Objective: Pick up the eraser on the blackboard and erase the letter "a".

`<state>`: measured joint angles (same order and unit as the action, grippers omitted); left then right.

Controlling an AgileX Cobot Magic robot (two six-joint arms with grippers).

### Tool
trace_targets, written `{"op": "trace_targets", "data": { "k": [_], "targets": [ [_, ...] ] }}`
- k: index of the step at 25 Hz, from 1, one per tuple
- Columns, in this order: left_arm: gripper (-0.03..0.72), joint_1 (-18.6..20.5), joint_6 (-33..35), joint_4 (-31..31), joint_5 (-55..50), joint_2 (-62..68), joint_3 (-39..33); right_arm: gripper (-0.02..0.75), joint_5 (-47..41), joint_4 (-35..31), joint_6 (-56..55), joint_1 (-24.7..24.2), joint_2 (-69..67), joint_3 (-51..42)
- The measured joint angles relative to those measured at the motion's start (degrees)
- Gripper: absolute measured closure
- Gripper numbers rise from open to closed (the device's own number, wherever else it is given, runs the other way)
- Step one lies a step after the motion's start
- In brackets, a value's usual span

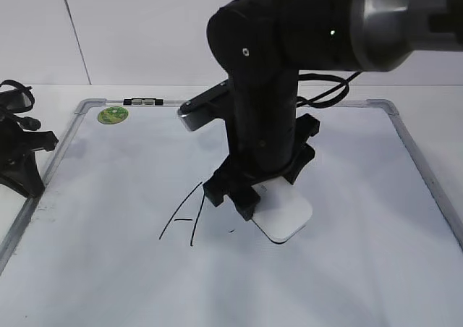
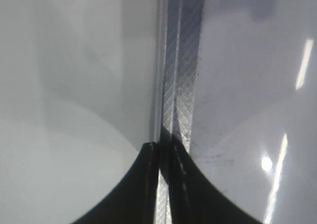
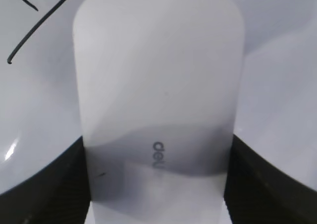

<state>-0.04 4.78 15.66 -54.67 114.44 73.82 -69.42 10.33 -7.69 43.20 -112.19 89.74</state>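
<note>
The white eraser [image 1: 287, 215] lies flat on the blackboard [image 1: 354, 175], just right of a tall capital "A" [image 1: 184, 215]. My right gripper [image 1: 246, 197] is shut on the eraser's sides. The right wrist view shows the eraser [image 3: 158, 75] with grey lettering between the gripper's jaws [image 3: 157, 184], and strokes of the capital "A" [image 3: 29, 35] at the top left. No lowercase letter "a" shows; only a tiny black mark [image 1: 231, 231] lies left of the eraser. My left gripper [image 2: 163, 147] is shut and empty over the board's grey frame [image 2: 181, 85].
The left arm [image 1: 22, 160] rests at the board's left edge. A round green sticker [image 1: 113, 114] and a small black fitting [image 1: 143, 102] sit at the board's top left. The right arm's bulk [image 1: 268, 88] looms over the board's middle.
</note>
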Motion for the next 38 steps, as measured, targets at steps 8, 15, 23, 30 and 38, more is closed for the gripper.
{"op": "trace_targets", "data": {
  "k": [8, 15, 23, 30, 38],
  "targets": [
    [0.661, 0.0, 0.0, 0.0, 0.0, 0.0, 0.0, 0.173, -0.4, 7.0, -3.7, -1.0, 4.2, 0.0],
    [0.661, 0.0, 0.0, 0.0, 0.0, 0.0, 0.0, 0.173, -0.5, 5.4, -4.1, -8.2, 4.5, 0.0],
    [0.661, 0.0, 0.0, 0.0, 0.0, 0.0, 0.0, 0.173, -0.6, -1.8, 0.1, -12.5, 4.6, -0.4],
    [0.661, 0.0, 0.0, 0.1, 0.1, 0.0, 0.0, 0.173, -0.6, -5.4, 1.7, -12.5, 1.2, -2.2],
    [0.661, 0.0, 0.0, 0.1, 0.1, 0.0, 0.0, 0.173, -0.6, -9.2, 3.4, -12.5, -1.0, -2.4]
  ]
}}
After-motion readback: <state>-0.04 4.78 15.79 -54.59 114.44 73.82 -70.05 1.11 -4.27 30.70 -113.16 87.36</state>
